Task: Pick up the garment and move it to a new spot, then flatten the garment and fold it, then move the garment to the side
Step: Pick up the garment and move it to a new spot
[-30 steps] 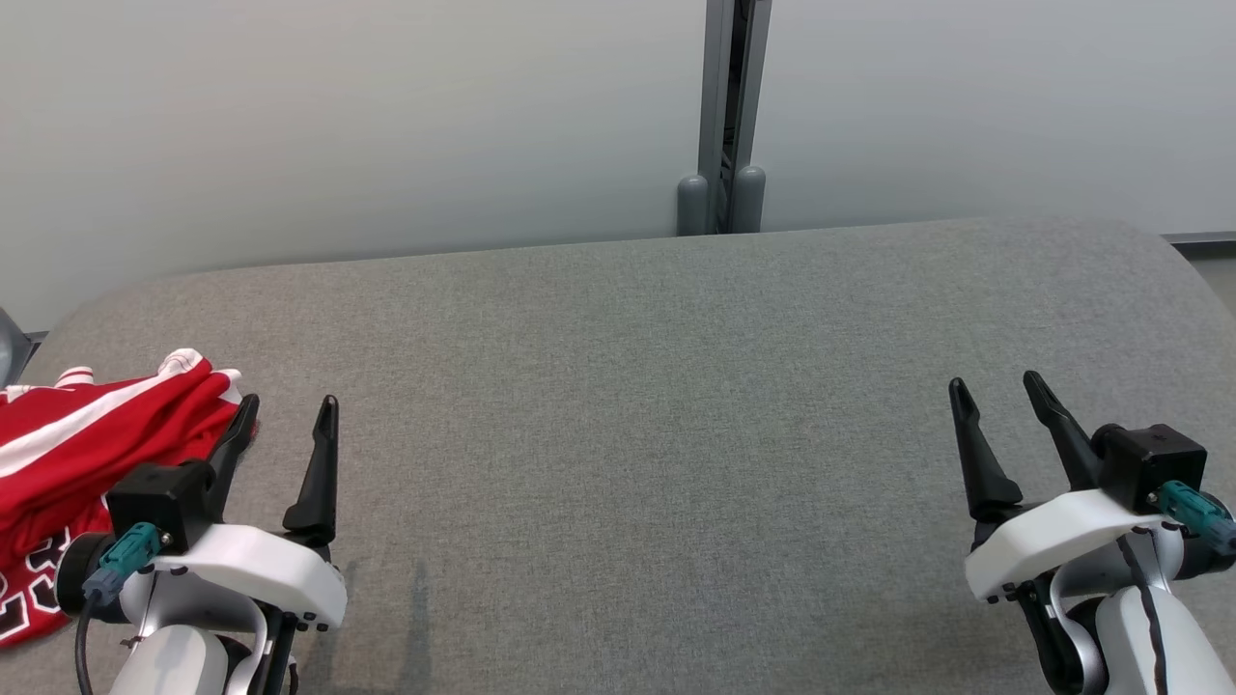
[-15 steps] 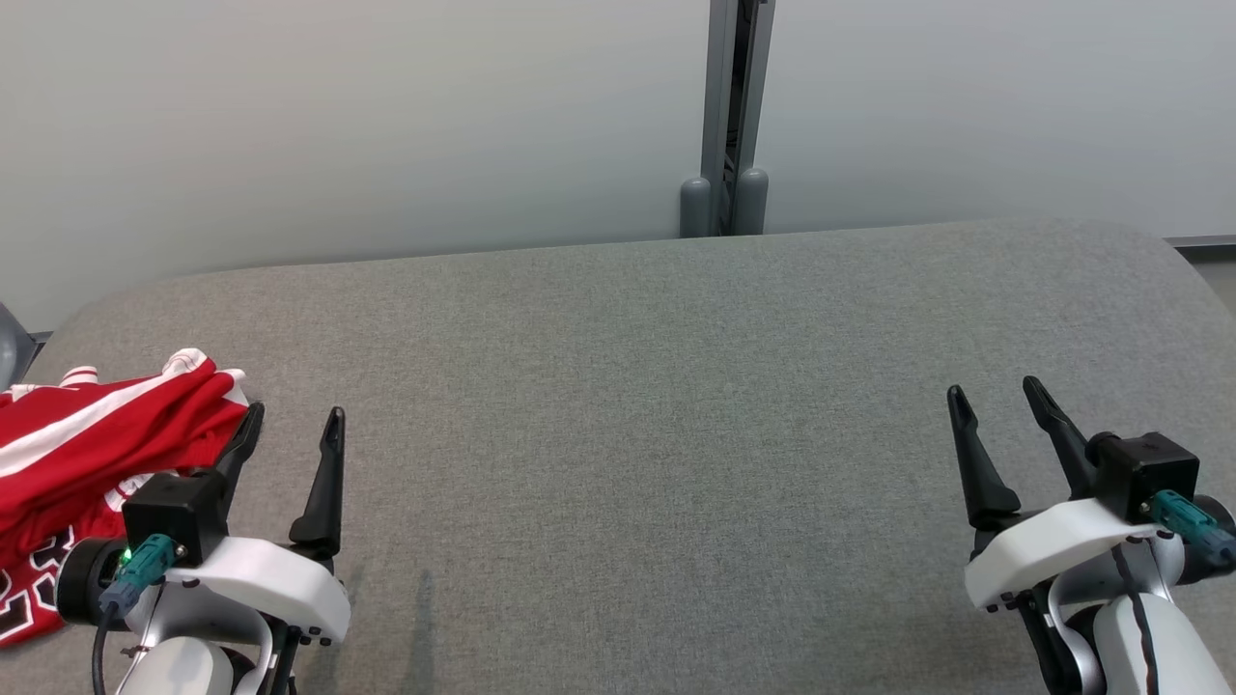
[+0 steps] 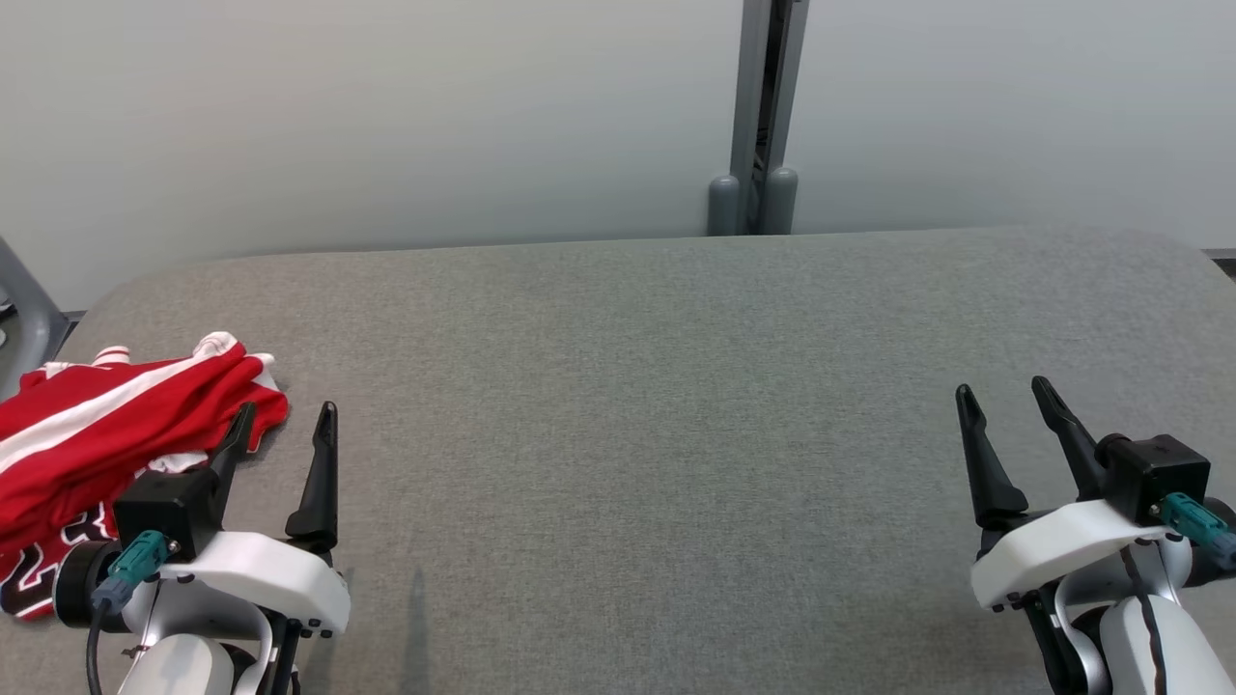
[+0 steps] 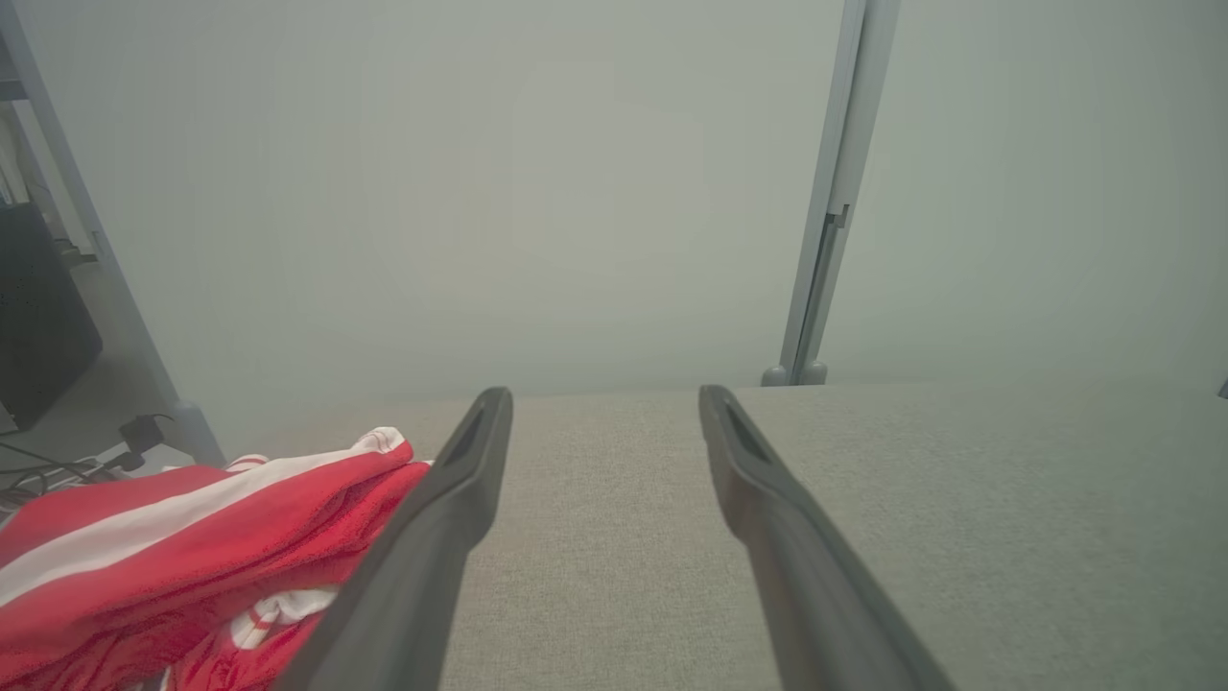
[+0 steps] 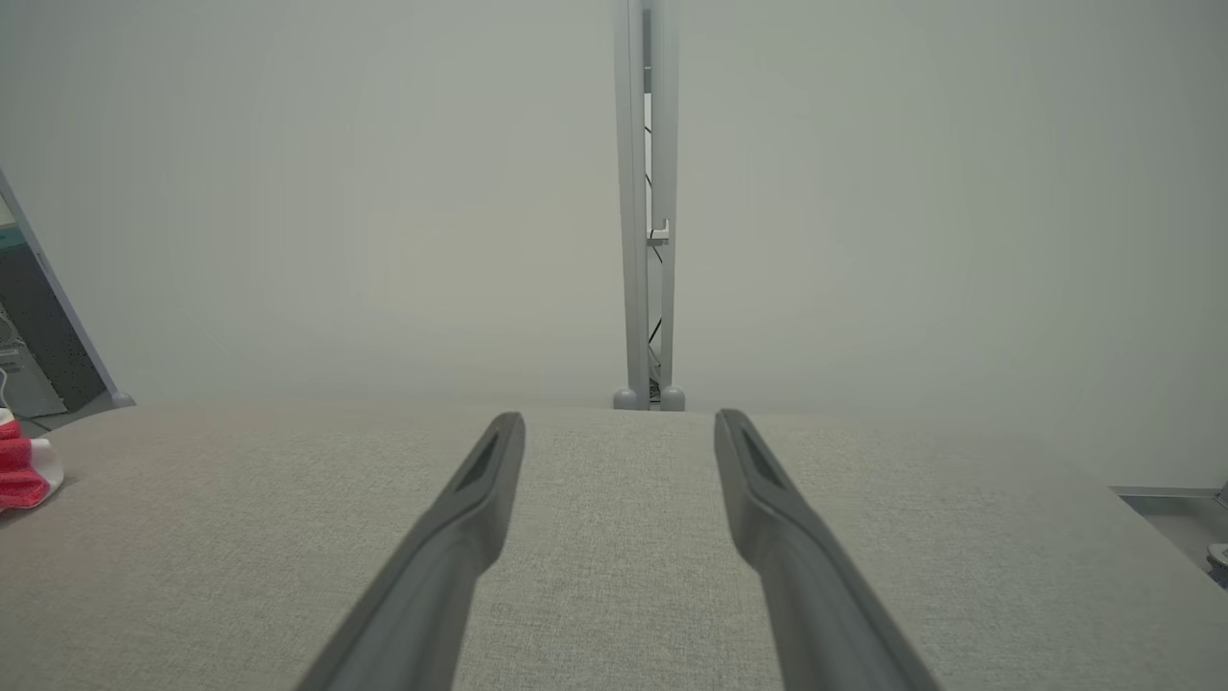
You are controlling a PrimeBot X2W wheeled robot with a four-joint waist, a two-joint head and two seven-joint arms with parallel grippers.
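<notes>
A broad grey fabric-covered table (image 3: 676, 405) with rounded corners runs up to plain, pale wall panels (image 3: 386, 116). A grey metal post (image 3: 768, 97) stands between the panels behind its far edge. At far left are a dark cabinet (image 4: 38, 317) and loose cables (image 4: 58, 465). The light is soft and even.

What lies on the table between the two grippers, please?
The stretch is bare: in the head view, plain grey table runs from the left gripper to the right gripper.

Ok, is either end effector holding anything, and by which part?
Nothing is held. The left end effector and right end effector are open; the jersey lies beside the left one.
</notes>
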